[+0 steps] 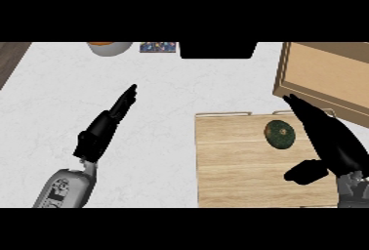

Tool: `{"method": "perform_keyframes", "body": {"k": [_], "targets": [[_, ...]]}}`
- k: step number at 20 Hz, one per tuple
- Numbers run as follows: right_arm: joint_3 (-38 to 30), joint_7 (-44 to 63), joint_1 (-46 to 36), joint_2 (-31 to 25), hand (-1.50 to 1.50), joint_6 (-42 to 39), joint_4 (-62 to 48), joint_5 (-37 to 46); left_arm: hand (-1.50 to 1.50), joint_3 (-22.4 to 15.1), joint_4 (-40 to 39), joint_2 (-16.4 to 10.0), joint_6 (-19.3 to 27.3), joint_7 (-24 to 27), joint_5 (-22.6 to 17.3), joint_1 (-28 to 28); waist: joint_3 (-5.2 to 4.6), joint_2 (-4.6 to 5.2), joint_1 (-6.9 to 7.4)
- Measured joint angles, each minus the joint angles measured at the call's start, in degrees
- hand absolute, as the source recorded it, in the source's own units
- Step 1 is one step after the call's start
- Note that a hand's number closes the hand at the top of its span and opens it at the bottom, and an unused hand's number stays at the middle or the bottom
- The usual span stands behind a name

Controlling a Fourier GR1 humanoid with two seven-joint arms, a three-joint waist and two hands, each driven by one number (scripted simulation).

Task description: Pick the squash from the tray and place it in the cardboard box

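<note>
The right robot hand [333, 145] is open: its fingers [302, 110] lie straight and close together, slanting from the near right toward the far left, and its thumb [305, 171] juts out to the left over the tray [231, 166]. It holds nothing. The fingers run just beside the right flank of the squash [279, 134] with a thin strip of tray showing between them, so there is no contact. The fingertips reach past the tray's far edge to the near left corner of the cardboard box [324, 73]. The squash sits on the tray close to its far right corner. It is dark green and nearly round from above, a little longer from the far side to the near side than across. A pale spot near its middle faces up, so its stem axis seems to stand upright rather than point along the tabletop [144, 161]. The wooden tray lies at the near right of the tabletop, and the box stands at the far right corner, just beyond the tray. The left robot hand [101, 129] is also open and empty, with straight fingers pointing toward the far edge over bare tabletop left of the tray, well apart from it.
</note>
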State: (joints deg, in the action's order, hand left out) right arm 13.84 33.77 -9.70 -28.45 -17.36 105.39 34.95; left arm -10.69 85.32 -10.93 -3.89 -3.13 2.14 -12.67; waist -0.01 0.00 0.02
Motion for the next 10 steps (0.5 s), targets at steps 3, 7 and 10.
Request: {"method": "perform_keyframes", "body": {"k": [3, 7, 10], "targets": [[-0.27, -1.71, 0.73, 1.39, -1.50, -0.78, -1.48, 1.67, 0.00, 0.13, 2.28, 0.67, -0.36, -0.95, 0.58, 1.34, 0.00, -0.01, 0.03], [-1.25, -2.26, 0.37, 2.98, -1.50, -3.57, -2.68, 2.84, 0.00, 0.76, 3.36, 1.55, -0.85, -1.88, 1.48, 1.70, 0.00, -0.02, 0.02], [-2.09, -3.39, 0.62, 4.01, -1.50, -4.78, -3.92, 4.37, 0.00, 1.64, 2.68, 2.20, -1.63, -1.65, 1.92, 1.17, 0.01, -0.01, -0.01]]}}
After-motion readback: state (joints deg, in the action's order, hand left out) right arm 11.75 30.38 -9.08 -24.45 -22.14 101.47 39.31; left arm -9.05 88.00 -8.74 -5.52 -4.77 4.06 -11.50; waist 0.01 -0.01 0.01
